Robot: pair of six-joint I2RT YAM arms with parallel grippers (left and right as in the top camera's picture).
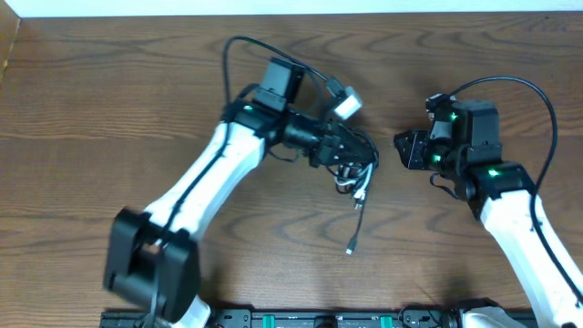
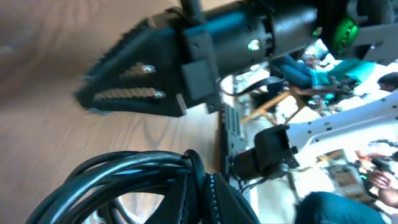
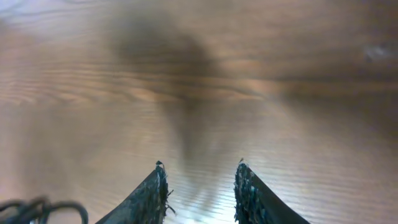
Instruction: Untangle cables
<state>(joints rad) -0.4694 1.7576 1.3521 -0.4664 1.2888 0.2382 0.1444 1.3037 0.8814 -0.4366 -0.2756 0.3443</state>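
Dangling cables (image 1: 358, 193) in left gripper (image 1: 350, 160)

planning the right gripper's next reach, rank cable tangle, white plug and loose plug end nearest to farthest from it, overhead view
1. cable tangle, straight ahead of the right gripper
2. white plug, ahead, toward the near edge
3. loose plug end, ahead, toward the near edge

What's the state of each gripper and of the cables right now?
left gripper: shut on the cables.
right gripper: open, nothing between its fingers, off to the side of the bundle.
cables: tangled in one bunch at the left gripper, with one end hanging above the table.
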